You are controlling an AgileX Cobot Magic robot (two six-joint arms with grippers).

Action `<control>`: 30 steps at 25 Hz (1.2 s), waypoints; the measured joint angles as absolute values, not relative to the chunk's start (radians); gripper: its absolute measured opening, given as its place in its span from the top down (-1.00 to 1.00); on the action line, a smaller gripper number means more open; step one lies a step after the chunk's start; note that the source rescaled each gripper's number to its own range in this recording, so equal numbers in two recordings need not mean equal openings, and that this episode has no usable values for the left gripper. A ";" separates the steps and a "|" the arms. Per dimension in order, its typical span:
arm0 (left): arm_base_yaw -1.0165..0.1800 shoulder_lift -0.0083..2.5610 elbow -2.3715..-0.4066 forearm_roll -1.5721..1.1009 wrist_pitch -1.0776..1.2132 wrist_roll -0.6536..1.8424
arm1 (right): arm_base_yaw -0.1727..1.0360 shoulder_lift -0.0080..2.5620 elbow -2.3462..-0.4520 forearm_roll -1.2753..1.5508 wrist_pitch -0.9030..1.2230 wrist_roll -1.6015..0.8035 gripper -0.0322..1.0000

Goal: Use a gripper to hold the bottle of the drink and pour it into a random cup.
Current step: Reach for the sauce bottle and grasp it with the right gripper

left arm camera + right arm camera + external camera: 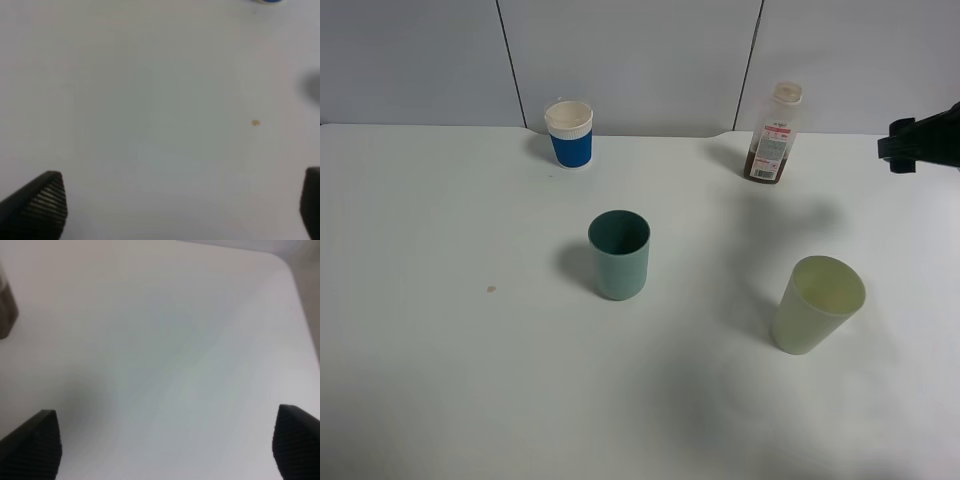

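The bottle of the drink [772,135], clear with a white-and-pink label and brownish drink, stands upright at the back right of the white table [440,380]. The teal-green cup [619,255] stands upright near the middle. My right gripper [898,148] hovers at the right edge, to the right of the bottle and apart from it. In the right wrist view it [167,435] is open and empty, with a sliver of the bottle [6,310] at the frame's edge. My left gripper [181,192] is open and empty over bare table; it is out of the high view.
A pale yellow-green tumbler [817,303] stands at the front right. A blue-sleeved white paper cup [569,133] stands at the back, its base just showing in the left wrist view [267,1]. A small brown speck [491,290] lies on the table's left part [255,122].
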State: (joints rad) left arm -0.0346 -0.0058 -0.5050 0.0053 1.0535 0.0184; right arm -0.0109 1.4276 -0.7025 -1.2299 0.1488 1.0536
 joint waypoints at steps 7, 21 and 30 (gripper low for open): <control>-0.035 -0.006 -0.505 0.005 1.054 0.018 | -0.058 1.511 -0.702 -1.348 0.051 1.054 -0.52; -0.035 -0.006 -0.505 0.005 1.054 0.018 | -0.132 1.599 -0.717 -1.574 -0.224 1.057 -0.93; -0.035 -0.006 -0.505 0.005 1.054 0.018 | -0.265 1.605 -0.755 -1.580 -0.490 1.061 -1.00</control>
